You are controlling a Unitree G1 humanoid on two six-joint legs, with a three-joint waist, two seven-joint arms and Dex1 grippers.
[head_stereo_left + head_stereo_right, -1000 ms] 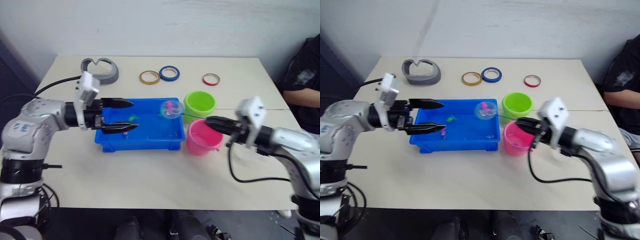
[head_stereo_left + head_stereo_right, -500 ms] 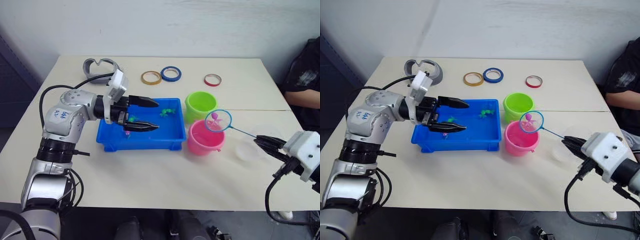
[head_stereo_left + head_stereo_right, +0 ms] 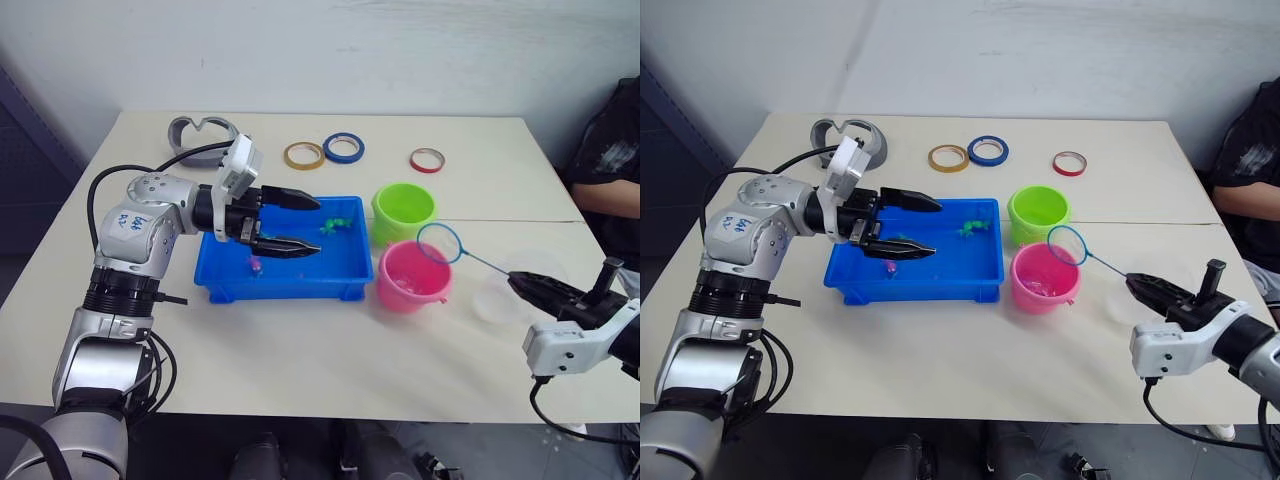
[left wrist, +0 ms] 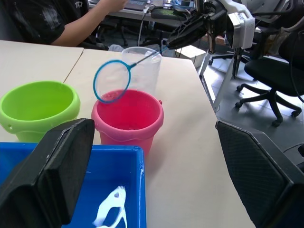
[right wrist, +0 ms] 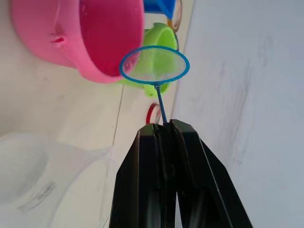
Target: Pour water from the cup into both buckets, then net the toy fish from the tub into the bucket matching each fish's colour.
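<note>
At the left of the head view, the left tool (image 3: 290, 221) is hanging over the blue tub (image 3: 225, 275) with its two black fingers spread apart and nothing between them, one finger toward the tub's far rim, the other lower over its middle. The tub is sitting left of centre on the pale surface (image 3: 300, 360); inside it a small pink fish (image 3: 256, 264) is lying near the lower finger and green fish (image 3: 334, 222) are lying toward its far right corner. Just right of the tub the lime green bucket (image 3: 403, 210) is standing behind the pink bucket (image 3: 412, 278), the two close together. The net (image 3: 439, 243) is being held with its blue hoop above the pink bucket's right rim, nothing visible in the hoop, its thin handle running down and right into the right tool (image 3: 520, 283), whose fingers are pressed together on the handle. Under that handle, right of the pink bucket, the clear cup (image 3: 497, 298) is standing on the surface. At the far right edge a person's dark sleeve (image 3: 610, 150) is showing. Along the far side of the surface three tape rings (image 3: 338, 148) and a grey curved object (image 3: 203, 135) are lying.
</note>
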